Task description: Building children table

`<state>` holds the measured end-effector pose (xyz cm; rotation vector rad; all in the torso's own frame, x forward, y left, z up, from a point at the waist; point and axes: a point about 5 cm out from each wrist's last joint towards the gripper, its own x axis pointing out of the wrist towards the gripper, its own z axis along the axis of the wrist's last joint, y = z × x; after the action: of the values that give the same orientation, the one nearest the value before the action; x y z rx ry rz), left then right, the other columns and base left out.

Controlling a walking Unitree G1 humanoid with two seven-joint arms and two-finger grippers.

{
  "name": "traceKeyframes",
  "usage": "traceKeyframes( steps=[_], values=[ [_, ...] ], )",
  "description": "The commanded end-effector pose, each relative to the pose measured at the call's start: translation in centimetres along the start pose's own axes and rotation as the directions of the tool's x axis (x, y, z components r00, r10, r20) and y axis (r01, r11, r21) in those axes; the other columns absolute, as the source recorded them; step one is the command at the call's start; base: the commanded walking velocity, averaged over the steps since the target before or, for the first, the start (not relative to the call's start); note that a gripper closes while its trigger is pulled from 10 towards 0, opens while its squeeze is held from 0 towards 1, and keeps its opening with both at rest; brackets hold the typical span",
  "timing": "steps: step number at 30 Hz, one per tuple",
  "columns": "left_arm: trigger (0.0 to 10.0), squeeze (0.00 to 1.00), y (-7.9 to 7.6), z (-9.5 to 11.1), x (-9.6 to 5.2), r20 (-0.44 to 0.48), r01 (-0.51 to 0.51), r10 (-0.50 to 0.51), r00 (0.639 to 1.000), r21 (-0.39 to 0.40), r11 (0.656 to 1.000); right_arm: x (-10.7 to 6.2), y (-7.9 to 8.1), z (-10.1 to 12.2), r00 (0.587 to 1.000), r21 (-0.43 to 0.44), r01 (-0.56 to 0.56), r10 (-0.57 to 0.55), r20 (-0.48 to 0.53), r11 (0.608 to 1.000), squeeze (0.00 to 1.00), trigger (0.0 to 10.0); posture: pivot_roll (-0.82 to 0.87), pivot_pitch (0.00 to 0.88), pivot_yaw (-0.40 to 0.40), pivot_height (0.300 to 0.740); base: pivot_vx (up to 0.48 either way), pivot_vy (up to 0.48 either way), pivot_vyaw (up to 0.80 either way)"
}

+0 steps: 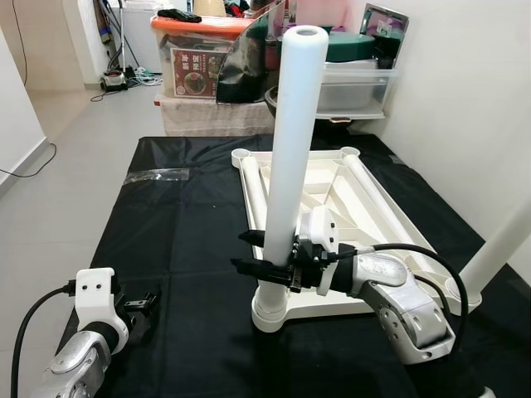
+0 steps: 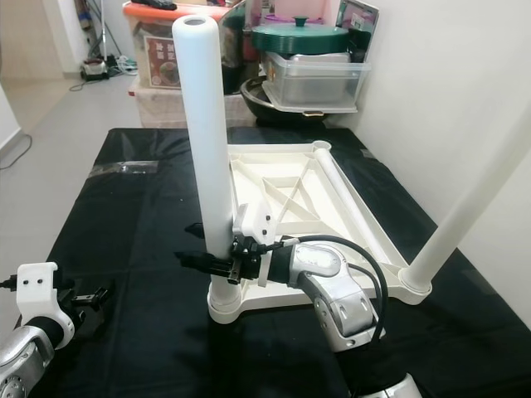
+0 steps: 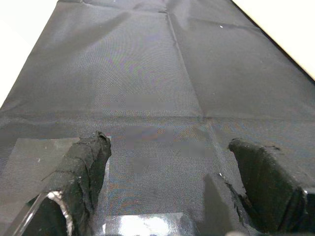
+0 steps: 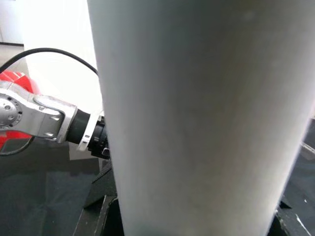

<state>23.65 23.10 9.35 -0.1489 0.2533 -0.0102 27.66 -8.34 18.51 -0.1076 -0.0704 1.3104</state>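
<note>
Fingers (image 1: 249,267) of the right gripper (image 1: 253,253) clamp low on the upright white leg (image 1: 290,149), seated in the upturned tabletop (image 1: 365,203) corner socket; smooth, rigid, likely light tube, so grip near base; left gripper (image 1: 148,303) released, idle.

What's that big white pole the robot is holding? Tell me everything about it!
The white table leg is a long, smooth, round tube, likely plastic, open and hollow at its top. It stands upright, leaning slightly, with its bottom end in the round corner socket of the upside-down white tabletop. The right gripper has its black fingers around it low down, just above the socket.
</note>
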Motion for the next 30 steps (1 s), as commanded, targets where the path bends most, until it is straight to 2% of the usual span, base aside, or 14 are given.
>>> traceKeyframes(
  steps=[1, 2, 3, 4, 5, 7, 8, 10, 11, 12, 13, 17, 25, 30],
  values=[
    [10.0, 0.00, 0.2, -0.2, 0.0, -0.016, -0.007, 0.007, 1.000, 0.005, 1.000, 0.8, 1.1, -3.8, 0.991, 0.175, -0.009, 0.031, -0.126, 0.985, 0.00, 0.0, 0.03, 0.000, -0.057, 0.740, 0.000, 0.000, 0.00],
    [10.0, 0.00, 0.3, -0.1, 0.0, -0.015, -0.011, 0.011, 1.000, 0.006, 1.000, 1.3, -0.1, -4.1, 0.977, 0.163, 0.152, -0.124, -0.173, 0.975, 0.00, 0.0, 0.03, 0.000, -0.058, 0.740, 0.000, 0.000, 0.00],
    [10.0, 0.00, 0.3, -0.1, 0.0, -0.015, -0.011, 0.011, 1.000, 0.006, 1.000, 1.3, -0.1, -4.1, 0.977, 0.163, 0.152, -0.124, -0.173, 0.975, 0.00, 0.0, 0.03, 0.000, -0.058, 0.740, 0.000, 0.000, 0.00],
    [10.0, 0.00, 0.6, -0.1, -0.1, -0.011, -0.026, 0.027, 1.000, 0.012, 1.000, 0.8, -3.0, -4.8, 0.831, 0.143, 0.537, -0.492, -0.258, 0.832, 0.00, 0.0, 0.03, 0.000, -0.069, 0.740, 0.000, 0.000, 0.00],
    [10.0, 0.00, 0.6, -0.1, -0.1, -0.011, -0.026, 0.027, 1.000, 0.012, 1.000, 0.8, -3.0, -4.8, 0.831, 0.143, 0.537, -0.492, -0.258, 0.832, 0.00, 0.0, 0.03, 0.000, -0.069, 0.740, 0.000, 0.000, 0.00],
    [10.0, 0.00, 1.2, 0.0, -0.3, -0.008, -0.058, 0.058, 0.998, 0.014, 0.998, -0.9, -4.6, -5.7, 0.594, 0.143, 0.799, -0.729, -0.342, 0.584, 0.00, 0.0, 0.03, 0.000, -0.068, 0.740, 0.000, 0.000, 0.00],
    [10.0, 0.00, 1.5, 0.0, -0.3, -0.008, -0.076, 0.076, 0.997, 0.011, 0.997, -1.6, -4.7, -6.1, 0.517, 0.145, 0.852, -0.770, -0.374, 0.503, 0.00, 0.0, 0.03, 0.000, -0.069, 0.740, 0.000, 0.000, 0.00],
    [10.0, 0.00, 2.0, -0.1, -0.5, -0.008, -0.100, 0.100, 0.995, -0.001, 0.995, -2.4, -4.5, -6.2, 0.462, 0.145, 0.886, -0.807, -0.367, 0.441, 0.00, 0.0, 0.03, 0.000, -0.069, 0.740, 0.000, 0.000, 0.00],
    [10.0, 0.00, 2.0, -0.1, -0.5, -0.008, -0.100, 0.100, 0.995, -0.001, 0.995, -2.4, -4.5, -6.2, 0.462, 0.145, 0.886, -0.807, -0.367, 0.441, 0.00, 0.0, 0.03, 0.000, -0.069, 0.740, 0.000, 0.000, 0.00],
    [10.0, 0.00, 2.4, -0.2, -0.6, -0.012, -0.114, 0.114, 0.993, -0.002, 0.994, -3.3, -4.6, -5.8, 0.413, 0.138, 0.911, -0.849, -0.331, 0.389, 0.00, 0.0, 0.02, 0.000, -0.063, 0.740, 0.000, 0.000, 0.00],
    [10.0, 0.00, 2.5, -0.2, -0.6, -0.015, -0.118, 0.118, 0.993, 0.002, 0.993, -3.7, -4.7, -5.6, 0.390, 0.134, 0.921, -0.863, -0.322, 0.367, 0.00, 0.0, 0.02, 0.000, -0.063, 0.740, 0.000, 0.000, 0.00],
    [10.0, 0.00, 2.8, -0.3, -0.6, -0.020, -0.132, 0.132, 0.991, 0.019, 0.991, -4.1, -4.9, -5.0, 0.353, 0.121, 0.936, -0.890, -0.289, 0.332, 0.00, 0.0, 0.01, 0.000, -0.058, 0.740, 0.000, 0.000, 0.00],
    [10.0, 0.00, 2.6, -0.1, -0.1, -0.010, -0.138, 0.138, 0.990, 0.014, 0.990, -3.6, -5.0, -4.0, 0.333, 0.105, 0.943, -0.915, -0.229, 0.317, 0.00, 0.0, 0.01, 0.000, -0.056, 0.740, 0.000, 0.000, 0.00],
    [10.0, 0.00, 2.6, -0.2, 0.0, -0.012, -0.139, 0.139, 0.990, 0.017, 0.990, -2.1, -4.7, -2.3, 0.457, 0.073, 0.889, -0.884, -0.094, 0.452, 0.00, 0.0, 0.01, 0.000, -0.052, 0.740, 0.000, 0.000, 0.00]
  ],
)
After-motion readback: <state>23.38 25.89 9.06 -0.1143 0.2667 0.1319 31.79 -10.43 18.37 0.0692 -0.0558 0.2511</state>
